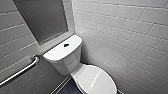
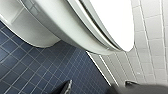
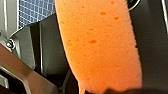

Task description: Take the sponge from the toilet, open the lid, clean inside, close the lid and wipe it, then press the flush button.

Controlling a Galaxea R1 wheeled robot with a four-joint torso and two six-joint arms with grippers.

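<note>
The white toilet (image 1: 65, 58) stands in the corner of the tiled room, its oval lid (image 1: 96, 80) down over the bowl. The dark round flush button (image 1: 66, 45) sits in the middle of the flat tank top. The orange-red sponge (image 3: 100, 42), porous and oblong, hangs close before the right wrist camera, with my right gripper (image 3: 107, 88) shut on it. In the left wrist view the bowl's underside (image 2: 57, 27) and the shut lid (image 2: 112, 20) pass above the floor. My left gripper (image 2: 98, 86) is open beside the bowl, holding nothing.
A metal grab bar (image 1: 21, 71) runs along the left wall below a grey panel (image 1: 43, 18). White tiled walls (image 1: 125, 37) close in behind and to the right of the toilet. Dark blue tiled floor (image 2: 32, 72) lies beside the bowl.
</note>
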